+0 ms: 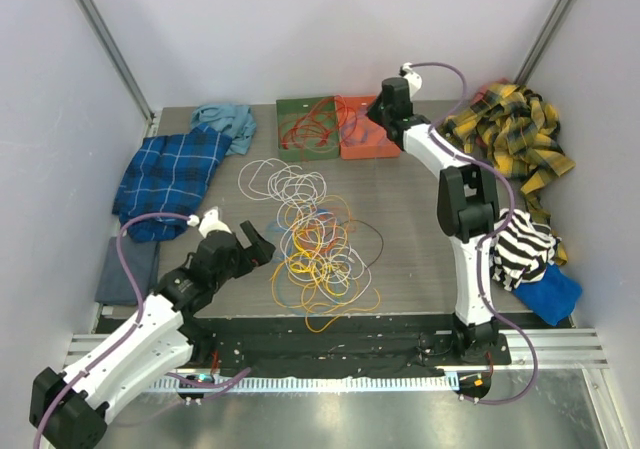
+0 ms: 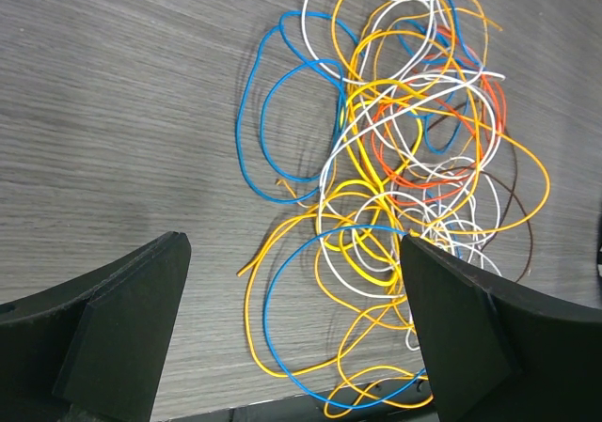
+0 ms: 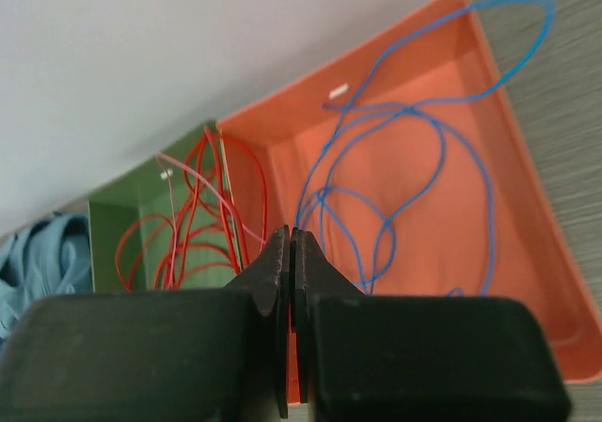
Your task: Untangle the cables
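The cables [image 1: 315,244] lie in a loose tangle of yellow, orange, white, blue and red loops mid-table, with a white coil [image 1: 280,181] just behind. My left gripper [image 1: 250,241] hovers at the tangle's left edge, open wide; in the left wrist view its gripper [image 2: 292,243] frames a blue and a yellow loop [image 2: 282,337] of the cables [image 2: 404,159]. My right gripper [image 1: 380,111] hangs over the orange tray [image 1: 365,149], shut [image 3: 293,234]. A blue cable [image 3: 414,149] lies in the tray [image 3: 546,281]; one strand runs down behind the tips. Red cables [image 3: 188,225] fill the green tray [image 1: 285,114].
A blue plaid cloth [image 1: 172,174] and a light blue cloth [image 1: 225,119] lie at the left, a grey cloth [image 1: 125,269] at the front left. At the right are a yellow plaid cloth [image 1: 515,129], a striped cloth [image 1: 522,247] and a blue cloth [image 1: 550,294].
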